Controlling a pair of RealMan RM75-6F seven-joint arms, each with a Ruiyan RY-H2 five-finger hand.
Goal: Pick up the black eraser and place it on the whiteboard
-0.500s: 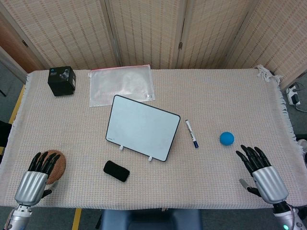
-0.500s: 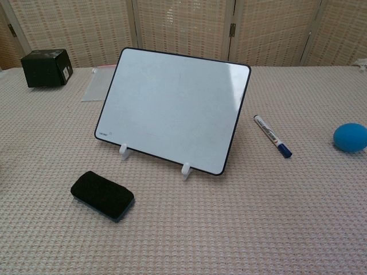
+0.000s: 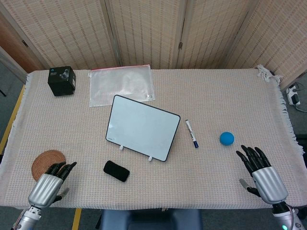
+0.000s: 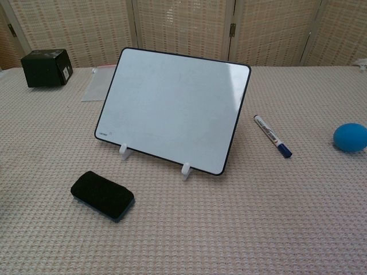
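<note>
Head view: black eraser [image 3: 116, 170] before whiteboard [image 3: 142, 127], coaster [image 3: 47, 163] beside spread left robot hand [image 3: 48, 183].

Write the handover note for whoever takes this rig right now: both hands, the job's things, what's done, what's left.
Left hand: holds nothing, at the table's near-left edge beside the woven coaster.
Right hand: holds nothing, fingers apart, near-right, below the blue ball.
Black eraser: flat on the cloth, in front of the whiteboard's left foot, untouched.
Whiteboard: propped tilted on its white feet, mid-table; marker to its right.
Done: nothing.
Left: grasp the eraser, lift it, set it on the whiteboard.
</note>
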